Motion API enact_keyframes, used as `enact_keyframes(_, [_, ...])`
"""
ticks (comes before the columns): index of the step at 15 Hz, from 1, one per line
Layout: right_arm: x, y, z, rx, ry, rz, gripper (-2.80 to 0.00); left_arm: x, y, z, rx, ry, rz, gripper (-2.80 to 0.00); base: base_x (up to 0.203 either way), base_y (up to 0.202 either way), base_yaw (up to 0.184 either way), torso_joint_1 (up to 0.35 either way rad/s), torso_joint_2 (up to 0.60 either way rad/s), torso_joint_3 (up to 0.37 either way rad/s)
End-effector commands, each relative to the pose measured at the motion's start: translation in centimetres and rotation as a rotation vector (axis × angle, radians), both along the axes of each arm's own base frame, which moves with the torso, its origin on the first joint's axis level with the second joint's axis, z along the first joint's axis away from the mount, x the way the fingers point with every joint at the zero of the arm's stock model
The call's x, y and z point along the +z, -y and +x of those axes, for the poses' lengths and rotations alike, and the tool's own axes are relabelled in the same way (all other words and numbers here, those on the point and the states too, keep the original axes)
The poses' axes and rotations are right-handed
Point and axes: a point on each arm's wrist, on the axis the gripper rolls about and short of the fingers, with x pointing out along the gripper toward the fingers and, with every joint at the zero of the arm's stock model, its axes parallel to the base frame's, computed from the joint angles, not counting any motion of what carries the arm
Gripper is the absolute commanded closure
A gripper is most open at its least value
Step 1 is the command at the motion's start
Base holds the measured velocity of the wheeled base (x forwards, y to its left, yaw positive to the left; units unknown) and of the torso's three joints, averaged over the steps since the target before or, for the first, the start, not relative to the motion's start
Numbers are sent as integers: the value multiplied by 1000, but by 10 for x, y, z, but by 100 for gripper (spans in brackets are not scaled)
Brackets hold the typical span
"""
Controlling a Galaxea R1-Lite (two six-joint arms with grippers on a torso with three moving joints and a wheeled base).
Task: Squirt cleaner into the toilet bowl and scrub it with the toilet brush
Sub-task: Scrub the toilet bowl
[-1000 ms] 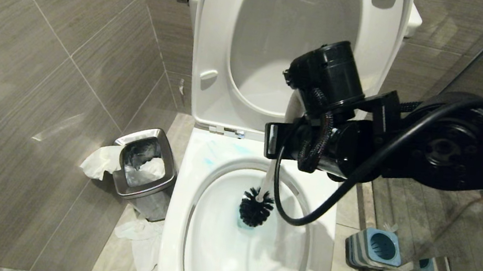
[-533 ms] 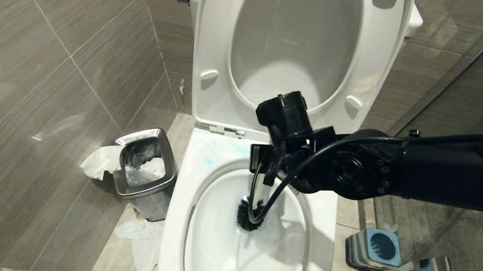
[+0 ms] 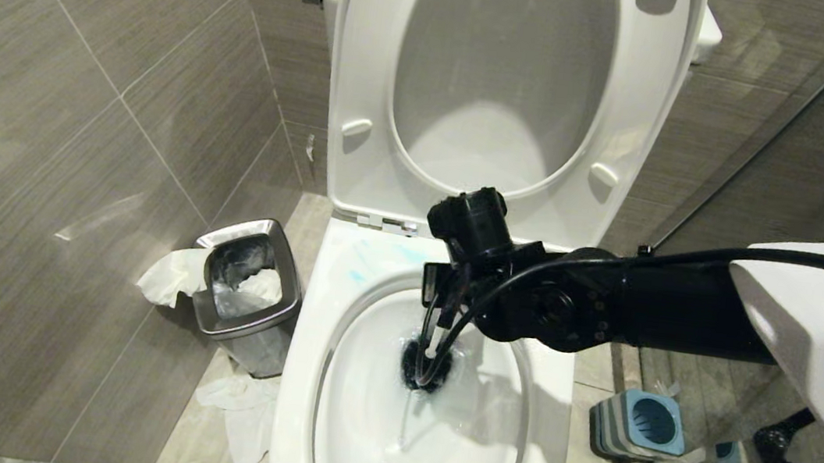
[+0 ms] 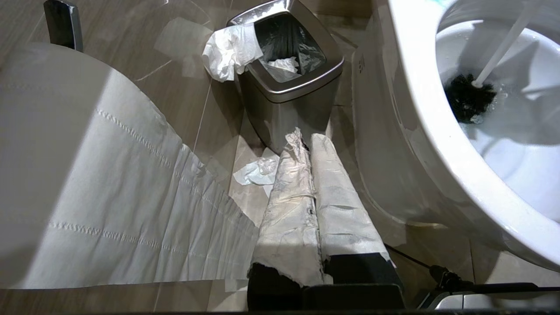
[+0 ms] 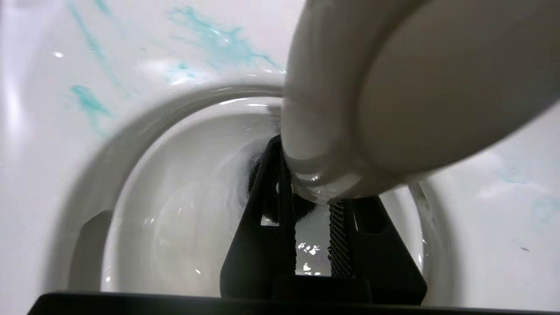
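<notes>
Tissue (image 3: pixel 171 274) spills over the rim of the steel waste bin (image 3: pixel 246 298) on the floor at the left, with more crumpled paper (image 3: pixel 241 407) lying in front of it, just beside the toilet's base. The left gripper (image 4: pixel 306 175) hangs parked down there, its paper-wrapped fingers (image 4: pixel 288 205) pressed together on nothing, pointing at the floor between bin and toilet. Next comes the toilet bowl (image 3: pixel 308 376), seat and lid up, with turquoise cleaner (image 3: pixel 365 261) streaked on the back-left rim. Over the bowl the right gripper (image 3: pixel 443 298) has come down a long way in the last second: it was up level with the raised seat and now sits just above the rim's inner edge, its jaws clamped on the toilet brush (image 3: pixel 427 363) at the handle. That drop has pushed the black bristle head from hanging clear above the basin down into the water at the back of it, where ripples and splashes now show around it. I'd say the squirting is done and the scrubbing is properly under way, with the basin walls and the smeared rim not yet worked. Off to the right, the blue-and-grey holder (image 3: pixel 640 425) stands empty on the floor by the glass.
</notes>
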Motion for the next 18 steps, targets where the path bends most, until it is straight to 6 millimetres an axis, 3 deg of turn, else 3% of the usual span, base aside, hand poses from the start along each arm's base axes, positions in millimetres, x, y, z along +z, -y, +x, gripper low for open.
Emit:
enact_keyframes(1, [60, 13, -34, 34, 78, 67, 0, 0, 0, 0, -1, -1, 0, 0, 0, 0, 0, 0, 0, 0])
enact_keyframes(3, [98, 31, -66, 61, 108, 95, 0, 0, 0, 0, -1, -1, 0, 0, 0, 0, 0, 0, 0, 0])
enact_keyframes(4, [108, 38, -76, 69, 111, 98, 0, 0, 0, 0, -1, -2, 0, 0, 0, 0, 0, 0, 0, 0])
enact_keyframes(6, [104, 38, -78, 72, 93, 83, 0, 0, 0, 0, -1, -2, 0, 0, 0, 0, 0, 0, 0, 0])
enact_keyframes(13, [25, 2, -44, 83, 43, -10, 0, 0, 0, 0, -1, -1, 0, 0, 0, 0, 0, 0, 0, 0])
enact_keyframes(18, [-25, -20, -19, 77, 162, -64, 0, 0, 0, 0, -1, -1, 0, 0, 0, 0, 0, 0, 0, 0])
